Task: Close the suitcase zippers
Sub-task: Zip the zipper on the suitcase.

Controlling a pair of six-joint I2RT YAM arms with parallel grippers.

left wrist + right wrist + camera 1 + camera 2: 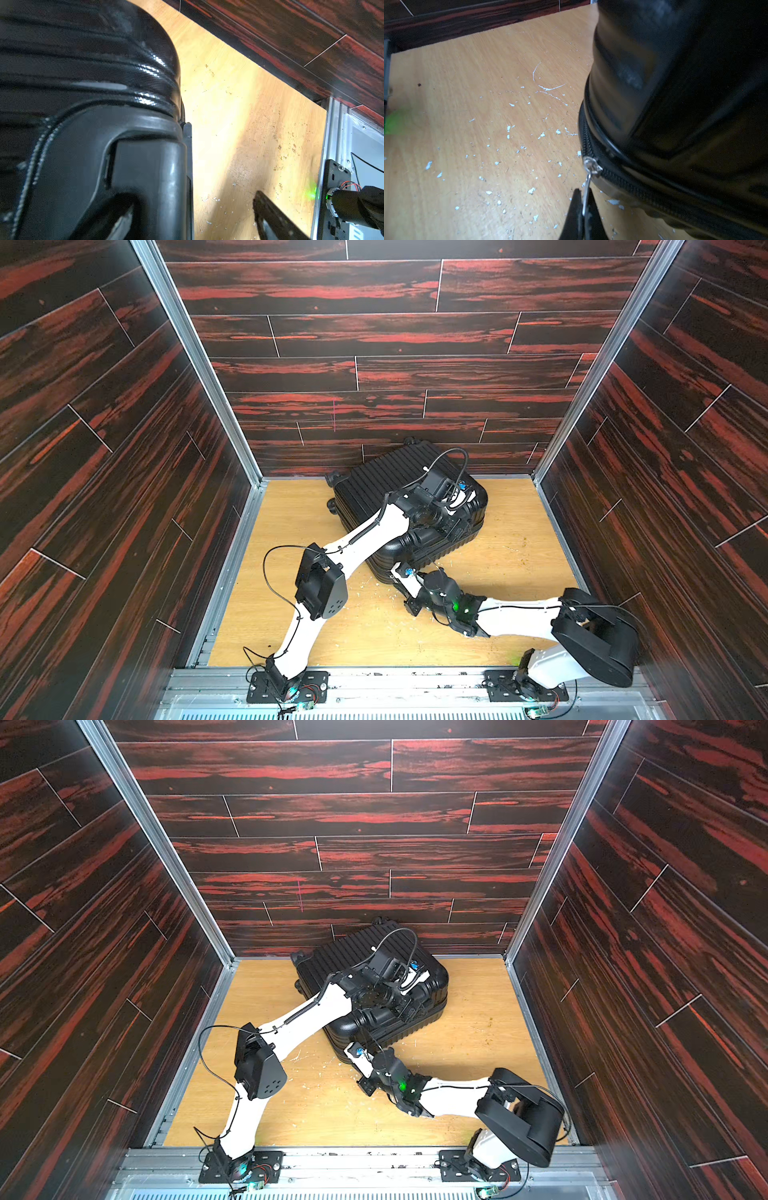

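Pinching the zipper pull [587,185] on the suitcase [675,104], the right gripper [584,199] squeezes tight; the left gripper [191,203] has fingers apart.

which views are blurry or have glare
Left wrist: suitcase soft and close, glare streaks on its corner, floor washed out. Right wrist: pull and floor sharp, suitcase above dark and blurred. Both top views: sharp, walls splayed by wide lens.

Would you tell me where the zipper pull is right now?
In the right wrist view, the zipper pull sits at the suitcase's near corner, pinched in the right gripper.
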